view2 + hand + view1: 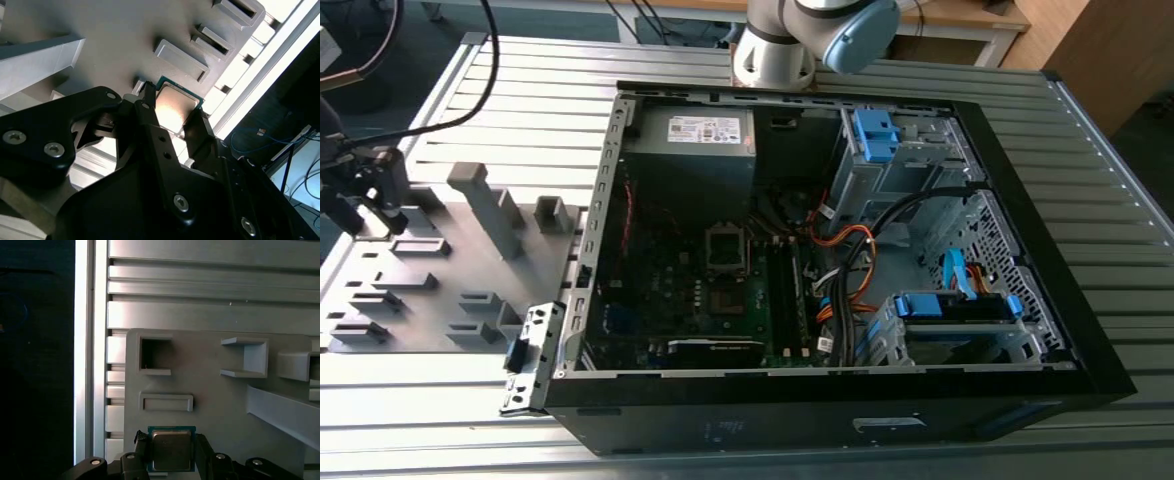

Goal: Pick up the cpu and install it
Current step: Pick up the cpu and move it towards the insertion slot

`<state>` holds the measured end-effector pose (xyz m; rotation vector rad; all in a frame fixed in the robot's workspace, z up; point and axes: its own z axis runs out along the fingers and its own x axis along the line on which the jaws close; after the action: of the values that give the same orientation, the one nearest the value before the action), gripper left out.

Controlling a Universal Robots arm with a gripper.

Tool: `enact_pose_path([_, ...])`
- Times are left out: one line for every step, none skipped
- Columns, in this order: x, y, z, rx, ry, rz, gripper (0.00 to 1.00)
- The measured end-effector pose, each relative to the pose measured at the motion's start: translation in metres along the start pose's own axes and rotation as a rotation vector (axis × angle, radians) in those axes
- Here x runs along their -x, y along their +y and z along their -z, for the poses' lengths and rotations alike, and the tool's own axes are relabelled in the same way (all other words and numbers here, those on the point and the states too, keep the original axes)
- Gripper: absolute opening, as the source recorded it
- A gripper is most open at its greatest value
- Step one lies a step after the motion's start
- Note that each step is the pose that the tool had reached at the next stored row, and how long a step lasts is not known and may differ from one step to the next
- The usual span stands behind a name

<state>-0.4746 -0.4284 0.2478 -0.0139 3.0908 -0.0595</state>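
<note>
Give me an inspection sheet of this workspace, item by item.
Surface: slatted metal table, with a grey tray on it.
Job's things: cpu at the tray; computer case open, socket inside.
Clutter: nothing seen.
Grippers: gripper, jaws closed against two cpu edges.
Cables: black cables above the table; orange wires inside the case.
Surroundings: arm base behind the case; wooden furniture.

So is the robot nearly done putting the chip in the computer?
Not yet, it's near the start. Done: the hand is at the cpu, over the grey tray. In hand: it looks closed on two sides of the cpu. Left: the socket inside the open computer case looks empty, so the cpu isn't installed.
</note>
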Motion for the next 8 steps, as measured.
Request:
enact_pose_path([0.0002,-0.0001,0.0026,0.0,0.0,0.0,0.47])
enact_pose_path([0.0003,-0.0002,0.0054,0.0,0.0,0.0,0.47])
enact_pose_path([0.0004,-0.0003,0.0083,0.0001,0.0001,0.0,0.47])
enact_pose_path([0.0006,-0.0005,0.0116,0.0004,0.0,0.0,0.47])
enact_pose_path([0.0008,-0.0006,0.0148,0.0006,0.0,0.0,0.47])
enact_pose_path([0.0009,-0.0007,0.0185,0.0009,0.0,0.0,0.47])
enact_pose_path([0.0011,-0.0008,0.0218,0.0012,-0.0001,0.0,0.47])
enact_pose_path([0.0013,-0.001,0.0252,0.0016,0.0,0.0,0.47])
